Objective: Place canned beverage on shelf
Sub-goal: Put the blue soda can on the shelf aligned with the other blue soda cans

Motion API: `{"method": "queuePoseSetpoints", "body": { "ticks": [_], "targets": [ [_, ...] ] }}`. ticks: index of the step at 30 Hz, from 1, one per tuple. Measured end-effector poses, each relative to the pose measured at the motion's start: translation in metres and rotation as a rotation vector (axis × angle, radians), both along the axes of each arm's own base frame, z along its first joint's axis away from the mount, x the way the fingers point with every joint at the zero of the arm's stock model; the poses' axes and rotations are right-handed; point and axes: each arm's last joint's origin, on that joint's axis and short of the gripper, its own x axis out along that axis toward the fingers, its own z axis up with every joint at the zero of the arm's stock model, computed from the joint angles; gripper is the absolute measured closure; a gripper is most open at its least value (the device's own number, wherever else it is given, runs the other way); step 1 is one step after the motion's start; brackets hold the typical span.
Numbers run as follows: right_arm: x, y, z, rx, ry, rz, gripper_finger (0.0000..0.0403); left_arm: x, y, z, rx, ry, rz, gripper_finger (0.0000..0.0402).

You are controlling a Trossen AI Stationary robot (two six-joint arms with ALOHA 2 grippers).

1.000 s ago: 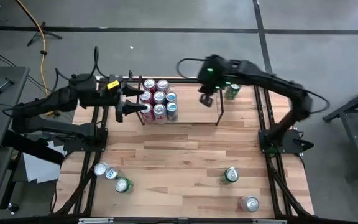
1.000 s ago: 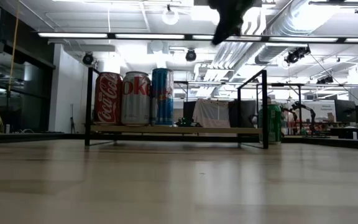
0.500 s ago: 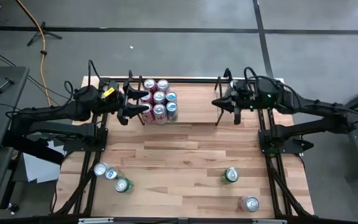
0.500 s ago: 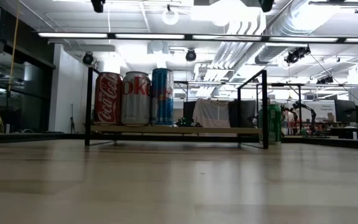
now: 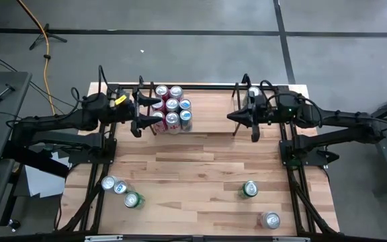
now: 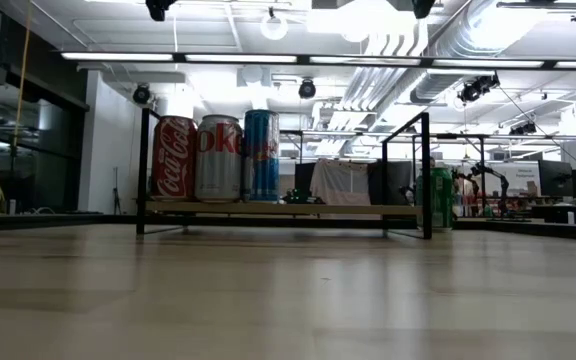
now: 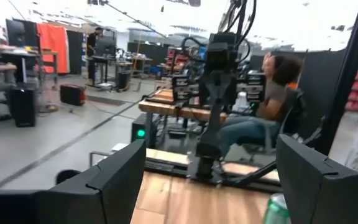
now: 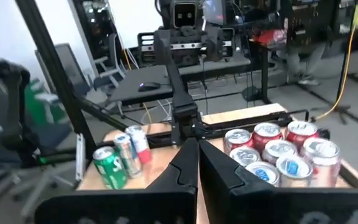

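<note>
Holding eight upright cans (image 5: pixel 171 107) bunched at its left end, the shelf (image 5: pixel 210 126) stands at the table's far edge — the rest of its wood base bare. Left gripper (image 5: pixel 142 111) hovers beside the cans, fingers apart, empty. Right gripper (image 5: pixel 242 115), pressed together, partly hides a green can (image 6: pixel 434 199) just beyond the shelf's right end.

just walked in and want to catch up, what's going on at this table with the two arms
Nothing is being handled right now. The low black-rod shelf with a light wood base holds a cluster of upright drink cans at its left end. The left pincer hovers open beside that cluster; the right pincer is shut and empty by the shelf's right end. Five loose cans lie nearer the front of the wooden table, including a green one.
</note>
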Motion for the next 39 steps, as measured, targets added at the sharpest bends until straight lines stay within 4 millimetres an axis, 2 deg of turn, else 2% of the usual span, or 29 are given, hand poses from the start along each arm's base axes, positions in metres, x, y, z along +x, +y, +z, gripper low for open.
{"method": "queuePoseSetpoints", "body": {
  "ticks": [6,11,17,21,26,30,34,39],
  "targets": [
    [0.000,0.000,0.000,-0.158,0.001,0.010,0.0403,0.001,0.000,-0.003,0.079,0.037,0.012,0.0132],
    [0.000,0.000,0.000,-0.171,0.001,0.011,0.0403,0.001,0.000,-0.003,0.077,0.040,0.012,0.0132],
    [0.001,0.000,0.000,-0.165,0.001,0.010,0.0403,0.001,0.001,-0.005,-0.079,0.061,0.022,0.0132],
    [0.001,-0.001,0.000,-0.166,0.003,-0.004,0.0403,-0.003,-0.007,0.008,-0.184,0.198,-0.057,0.0132],
    [0.000,-0.001,0.000,-0.165,0.003,-0.005,0.0403,-0.009,-0.038,0.024,-0.372,0.574,-0.200,0.0133],
    [0.001,-0.001,0.000,-0.088,0.003,-0.011,0.0403,-0.012,-0.077,0.029,-0.443,0.882,-0.332,0.0138],
    [0.000,-0.001,-0.002,-0.052,0.016,-0.014,0.0403,-0.017,-0.120,0.016,-0.338,1.139,-0.416,0.0142],
    [0.001,-0.001,-0.002,-0.053,0.019,-0.021,0.0403,-0.028,-0.162,-0.013,-0.126,1.403,-0.371,0.0142]
  ]
}}
